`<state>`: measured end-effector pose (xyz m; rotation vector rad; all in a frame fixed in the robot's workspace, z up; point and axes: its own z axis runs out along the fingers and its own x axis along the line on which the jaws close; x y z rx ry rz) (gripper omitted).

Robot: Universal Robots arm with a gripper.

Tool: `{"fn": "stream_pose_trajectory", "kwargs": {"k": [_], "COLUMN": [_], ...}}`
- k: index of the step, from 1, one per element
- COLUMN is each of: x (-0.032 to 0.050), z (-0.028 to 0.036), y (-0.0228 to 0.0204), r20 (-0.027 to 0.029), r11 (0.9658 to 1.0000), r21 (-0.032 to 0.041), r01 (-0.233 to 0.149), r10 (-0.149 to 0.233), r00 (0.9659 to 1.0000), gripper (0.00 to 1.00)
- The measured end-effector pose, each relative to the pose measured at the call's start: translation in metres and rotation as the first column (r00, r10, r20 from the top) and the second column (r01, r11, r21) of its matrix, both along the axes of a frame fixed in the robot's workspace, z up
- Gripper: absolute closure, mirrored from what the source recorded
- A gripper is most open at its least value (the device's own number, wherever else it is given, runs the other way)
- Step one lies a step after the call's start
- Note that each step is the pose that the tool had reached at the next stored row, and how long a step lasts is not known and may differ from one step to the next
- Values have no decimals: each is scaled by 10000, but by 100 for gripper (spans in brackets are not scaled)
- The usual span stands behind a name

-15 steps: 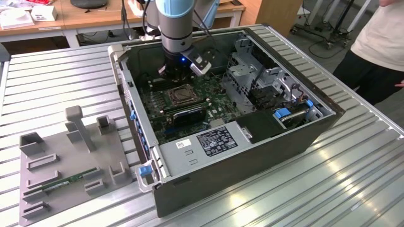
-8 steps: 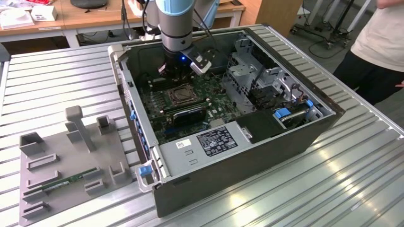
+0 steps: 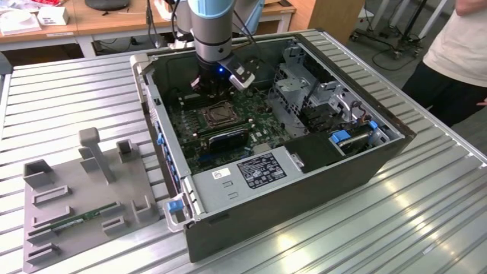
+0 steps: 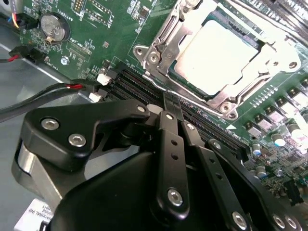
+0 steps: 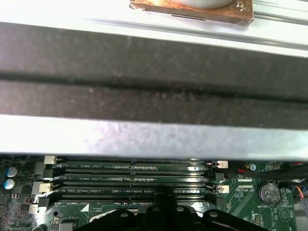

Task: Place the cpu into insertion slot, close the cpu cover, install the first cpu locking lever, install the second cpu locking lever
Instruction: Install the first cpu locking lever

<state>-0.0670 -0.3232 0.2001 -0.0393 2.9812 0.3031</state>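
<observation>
The cpu (image 4: 226, 53), with its silvery top, lies in the insertion slot (image 3: 215, 116) on the green board inside the open computer case. The cpu cover (image 4: 161, 41) lies flat around it, its window framing the chip. My gripper (image 4: 168, 103) hangs over the long black memory slots (image 5: 134, 178) just beside the socket, and its black fingers (image 4: 172, 144) are shut together with nothing between them. In the exterior view the gripper (image 3: 199, 85) sits under the arm's wrist, at the far side of the socket. I cannot make out how the locking levers stand.
The case walls (image 3: 281, 188) and a metal drive cage (image 3: 304, 97) hem in the board. A coin battery (image 4: 52, 26) and loose cables (image 4: 43, 96) lie near the gripper. A grey fixture (image 3: 45, 240) holding a green memory stick (image 3: 80, 218) stands at the exterior view's left. A person (image 3: 457, 51) stands at its right.
</observation>
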Motion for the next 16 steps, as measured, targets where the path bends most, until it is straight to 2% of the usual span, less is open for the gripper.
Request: {"fn": "stream_pose_trajectory", "kwargs": {"k": [7, 12, 13, 16], "x": [1, -7, -12, -23], "z": [145, 155, 156, 155], "y": [1, 1, 0, 1], "r20": [3, 10, 21, 59], "r11": [10000, 10000, 10000, 9998], "r21": [4, 11, 39, 189], "r01": [0, 0, 0, -2], "r10": [0, 0, 0, 1], "r00": [10000, 10000, 10000, 10000], "gripper": [89, 89, 89, 89]}}
